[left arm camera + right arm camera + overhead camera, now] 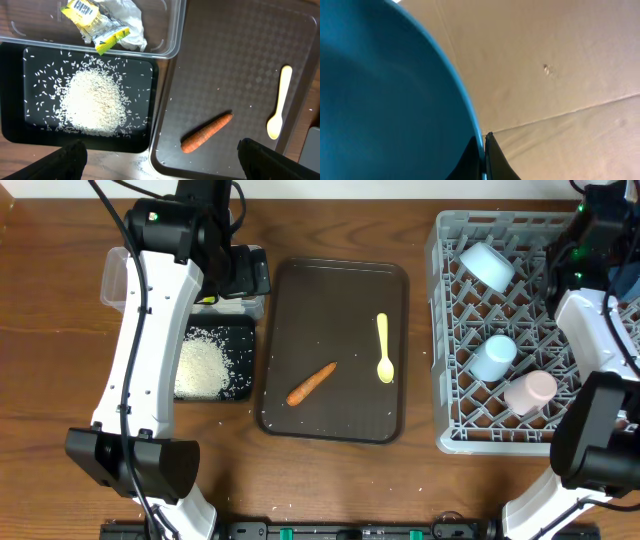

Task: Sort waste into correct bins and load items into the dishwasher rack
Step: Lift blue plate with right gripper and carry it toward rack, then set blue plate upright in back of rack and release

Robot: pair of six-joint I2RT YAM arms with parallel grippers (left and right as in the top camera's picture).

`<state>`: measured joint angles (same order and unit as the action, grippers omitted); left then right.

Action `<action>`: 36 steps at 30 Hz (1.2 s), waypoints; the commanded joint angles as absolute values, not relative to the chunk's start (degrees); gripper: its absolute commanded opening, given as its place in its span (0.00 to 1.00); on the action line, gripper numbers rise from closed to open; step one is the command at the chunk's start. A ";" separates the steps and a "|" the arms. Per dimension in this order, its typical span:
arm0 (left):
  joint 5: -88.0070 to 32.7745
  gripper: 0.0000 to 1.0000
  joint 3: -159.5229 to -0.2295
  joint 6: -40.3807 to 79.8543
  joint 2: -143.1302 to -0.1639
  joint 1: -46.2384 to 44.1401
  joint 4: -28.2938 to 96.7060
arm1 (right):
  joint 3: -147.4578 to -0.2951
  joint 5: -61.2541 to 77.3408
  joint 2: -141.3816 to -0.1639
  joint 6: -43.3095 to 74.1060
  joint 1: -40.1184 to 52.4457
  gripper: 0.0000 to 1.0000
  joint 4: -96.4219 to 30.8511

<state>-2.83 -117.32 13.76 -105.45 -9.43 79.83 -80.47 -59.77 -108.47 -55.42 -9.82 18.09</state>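
The dark blue plate point(380, 100) has its rim pinched in the closed right gripper point(484, 155), that arm over the rack's point(470, 415) far right corner, while the left gripper point(162, 160) gapes wide and empty near the clear container.

There is one carrot point(312, 383), one yellow spoon point(384, 348), one bowl point(487, 265) and one dark blue plate point(385, 90). The pink cup point(530, 390) and the light blue cup point(493, 357) make two cups.
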 commanded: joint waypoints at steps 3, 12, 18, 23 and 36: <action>-2.50 0.99 -117.38 14.09 -105.56 -9.39 80.05 | -80.66 -58.17 -109.03 -63.31 -9.89 0.01 19.20; -2.50 0.99 -117.38 14.09 -105.56 -9.39 80.03 | -80.66 -51.35 -109.03 -61.06 -8.45 0.01 8.05; -2.50 0.99 -117.38 14.09 -105.56 -9.39 80.03 | -80.66 -52.10 -109.03 -60.71 -5.56 0.03 8.03; -2.50 0.99 -117.38 14.09 -105.56 -9.39 80.03 | -80.66 -52.10 -109.03 -60.71 -2.07 0.32 7.92; -2.50 0.99 -117.38 14.09 -105.56 -9.39 80.03 | -80.66 -52.38 -108.62 -56.82 0.36 0.84 14.94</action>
<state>-2.81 -117.32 13.76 -105.45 -9.43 79.83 -80.66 -51.94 -108.92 -59.77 -0.01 13.61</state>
